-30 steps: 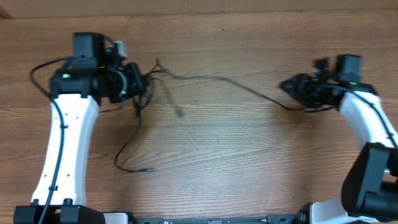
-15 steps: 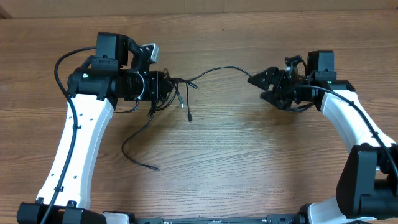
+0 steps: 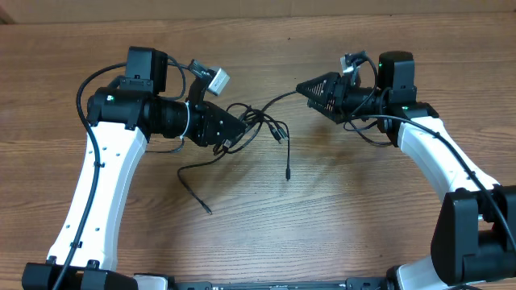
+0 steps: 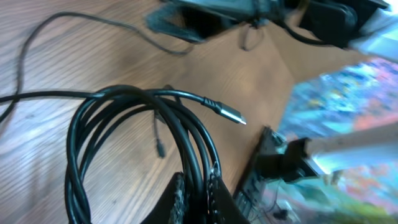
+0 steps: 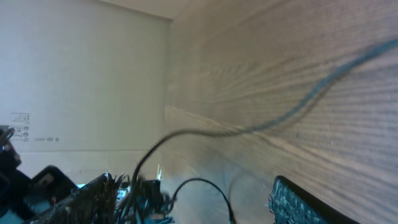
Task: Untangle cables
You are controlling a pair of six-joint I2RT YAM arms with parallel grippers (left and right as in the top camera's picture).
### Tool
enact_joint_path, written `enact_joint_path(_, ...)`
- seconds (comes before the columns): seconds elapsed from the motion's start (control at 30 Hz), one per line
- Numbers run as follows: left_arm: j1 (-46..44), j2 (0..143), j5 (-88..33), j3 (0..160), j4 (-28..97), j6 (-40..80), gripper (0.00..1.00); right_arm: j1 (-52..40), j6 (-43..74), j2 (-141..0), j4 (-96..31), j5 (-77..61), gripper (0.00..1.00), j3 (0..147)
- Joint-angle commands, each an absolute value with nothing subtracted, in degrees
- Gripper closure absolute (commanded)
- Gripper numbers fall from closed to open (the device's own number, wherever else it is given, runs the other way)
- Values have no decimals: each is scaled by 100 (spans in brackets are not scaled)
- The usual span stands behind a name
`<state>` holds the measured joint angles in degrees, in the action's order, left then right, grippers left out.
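**Coil pinched left, strand reaching right**

The left jaws are seen clamped on the coiled cables (image 3: pixel 256 122) at mid-table (image 3: pixel 363 209). The right jaws are spread apart, with nothing seen pinched. One strand (image 3: pixel 278 97) is laid from the coil towards them, along the line between the arms. Bare wood is seen all around.

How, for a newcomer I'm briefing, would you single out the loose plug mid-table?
On the wooden table, find the cables pinched in the left gripper. One strand runs straight toward the front edge, ending in the plug; the other tail curls left.
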<state>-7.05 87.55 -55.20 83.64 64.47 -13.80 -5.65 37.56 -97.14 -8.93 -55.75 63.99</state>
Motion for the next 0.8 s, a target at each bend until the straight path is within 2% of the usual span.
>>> enact_joint_path(0.0,-718,8689,-6403,8453,6672,-2263,96,-541,3813,-9756,-635,-5596,22,6410)
enact_joint_path(0.17,-718,8689,-6329,8453,6869,-2377,96,-615,3815,-9767,-646,-5559,23,6410)
enact_joint_path(0.23,-718,8689,-5826,8453,6910,-2123,96,-714,3798,-9784,-786,-5555,23,6410)
enact_joint_path(0.4,-716,8689,-2482,8453,7076,862,96,-882,3750,-9808,-1166,-5140,23,6410)
enact_joint_path(0.47,-714,8689,-1540,8453,7367,1737,96,-932,3750,-9806,-1223,-5013,23,6410)
enact_joint_path(0.63,-718,8689,-1455,8453,7752,1892,96,-1127,3747,-9808,-1299,-4847,23,6410)
enact_joint_path(0.77,-718,8689,-2126,8453,7867,784,96,-1437,3771,-9808,-1612,-4303,26,6410)
